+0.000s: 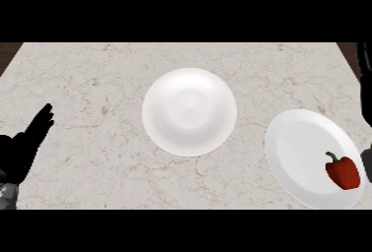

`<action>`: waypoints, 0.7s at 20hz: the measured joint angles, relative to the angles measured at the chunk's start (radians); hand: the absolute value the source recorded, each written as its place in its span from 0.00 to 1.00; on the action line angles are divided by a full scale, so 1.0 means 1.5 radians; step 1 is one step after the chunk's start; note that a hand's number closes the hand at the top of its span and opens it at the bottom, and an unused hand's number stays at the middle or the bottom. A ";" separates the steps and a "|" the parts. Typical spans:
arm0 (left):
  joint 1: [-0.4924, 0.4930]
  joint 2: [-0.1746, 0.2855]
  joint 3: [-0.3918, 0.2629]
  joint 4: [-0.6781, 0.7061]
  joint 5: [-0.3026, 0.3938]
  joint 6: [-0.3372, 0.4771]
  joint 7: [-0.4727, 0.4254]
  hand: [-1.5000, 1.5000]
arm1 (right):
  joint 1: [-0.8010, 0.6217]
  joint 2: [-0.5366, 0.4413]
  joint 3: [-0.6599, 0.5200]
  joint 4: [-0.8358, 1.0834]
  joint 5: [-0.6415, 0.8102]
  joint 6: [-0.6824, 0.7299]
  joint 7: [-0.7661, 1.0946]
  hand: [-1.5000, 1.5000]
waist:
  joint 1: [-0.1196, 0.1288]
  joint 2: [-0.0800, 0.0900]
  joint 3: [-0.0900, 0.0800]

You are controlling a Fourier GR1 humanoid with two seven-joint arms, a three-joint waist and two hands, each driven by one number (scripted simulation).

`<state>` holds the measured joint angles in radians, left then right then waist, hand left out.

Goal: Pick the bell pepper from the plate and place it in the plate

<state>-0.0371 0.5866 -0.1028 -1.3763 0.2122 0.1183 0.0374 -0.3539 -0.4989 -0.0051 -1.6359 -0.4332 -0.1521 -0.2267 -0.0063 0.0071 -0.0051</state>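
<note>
A red bell pepper (344, 171) with a green stem lies on the right part of a white plate (298, 147) at the counter's right front. A second white plate (189, 112) stands bare at the centre. My right hand (367, 93) shows only as a black strip along the right edge. Its fingers stretch straight up past the plate, and its thumb (367, 165) sits just right of the pepper without curling round it; the hand is open. My left hand (25, 142) rests open at the left edge, fingers up, far from both plates.
The pale marbled counter (94, 78) runs across the whole view, with dark strips beyond its far corners. Bare counter lies between the two plates and between the left hand and the centre plate.
</note>
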 measured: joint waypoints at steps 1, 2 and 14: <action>-0.012 -0.004 0.004 0.007 -0.001 -0.002 -0.004 0.50 | 0.002 -0.002 0.007 0.001 0.002 0.014 0.001 1.00 | 0.000 -0.001 0.001; -0.021 -0.009 0.006 0.001 0.002 -0.003 -0.007 0.50 | 0.007 0.001 0.029 -0.004 0.011 0.028 0.002 1.00 | 0.002 -0.002 0.001; -0.135 -0.047 0.014 -0.092 0.033 -0.008 -0.024 0.50 | 0.155 -0.050 0.263 0.054 0.314 0.010 -0.007 0.00 | -0.008 -0.006 0.002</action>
<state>-0.2402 0.5164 -0.0812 -1.5146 0.2619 0.1064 0.0011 -0.1220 -0.5736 0.3890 -1.5554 0.0377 -0.1367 -0.2377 -0.0177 -0.0026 -0.0023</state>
